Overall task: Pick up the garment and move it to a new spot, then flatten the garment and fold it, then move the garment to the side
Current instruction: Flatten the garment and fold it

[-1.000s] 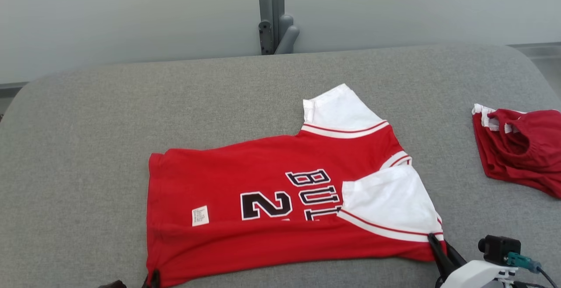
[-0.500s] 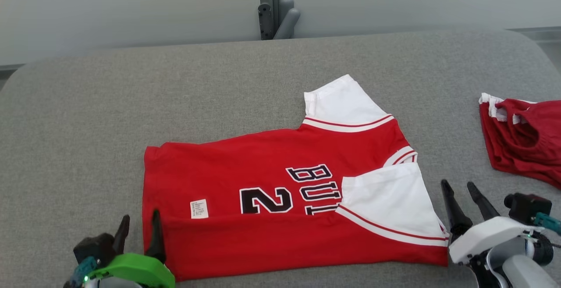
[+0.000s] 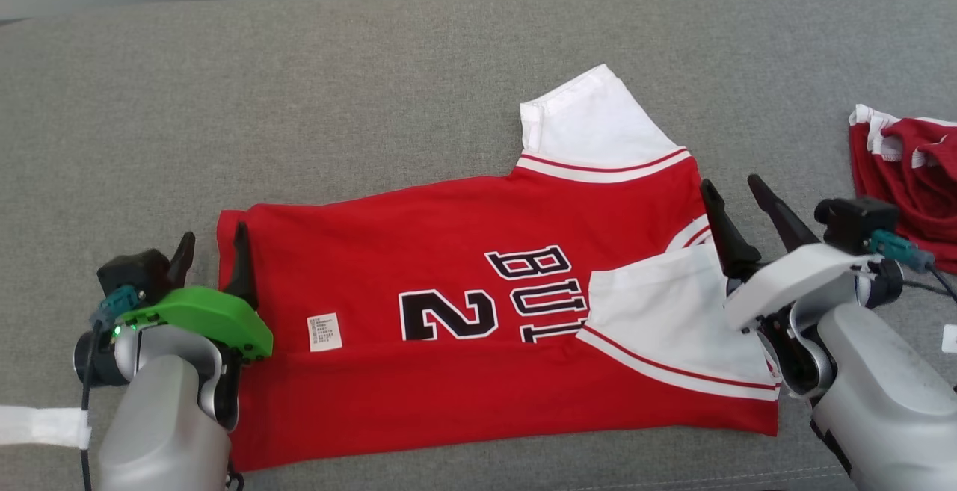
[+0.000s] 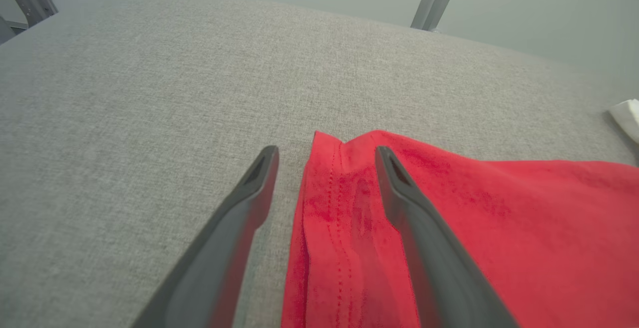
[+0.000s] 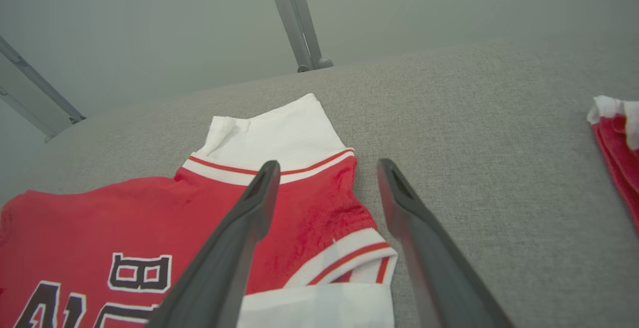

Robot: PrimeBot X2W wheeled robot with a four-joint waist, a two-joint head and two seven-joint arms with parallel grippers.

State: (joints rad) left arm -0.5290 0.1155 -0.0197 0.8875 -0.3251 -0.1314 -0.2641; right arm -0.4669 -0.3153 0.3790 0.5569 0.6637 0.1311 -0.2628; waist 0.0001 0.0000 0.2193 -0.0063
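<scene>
Big grey padded table [image 3: 374, 65] takes up most of the head view. The garment [image 3: 448, 267], a red jersey with white sleeves, lies flat around the middle. Its hem is toward 9 o'clock and its neck toward 3. The near long edge looks folded up over the front, so the near ends of the black number and letters are cut off. One white sleeve sticks out toward 1 o'clock and the other is folded in over the chest at about 4. A second red garment [image 3: 908, 177] sits bunched at the 3 o'clock edge, well apart from the jersey and cropped by the frame.

The left gripper [image 3: 214, 235] is at the hem end with its fingers spread wide, holding nothing. The left wrist view adds detail here: one finger is over bare grey and the other over red, with the stitched hem corner between them. Can't tell if the tips touch anything.

The right gripper [image 3: 730, 183] is spread just as wide at the neck end, also holding nothing. In its wrist view one finger is over the red shoulder and the other over bare table, with the striped trim between.

The left forearm hides the jersey's corner at 7 o'clock. There's a small white label [image 3: 324, 331] on the red, but the print is too tiny to read.
</scene>
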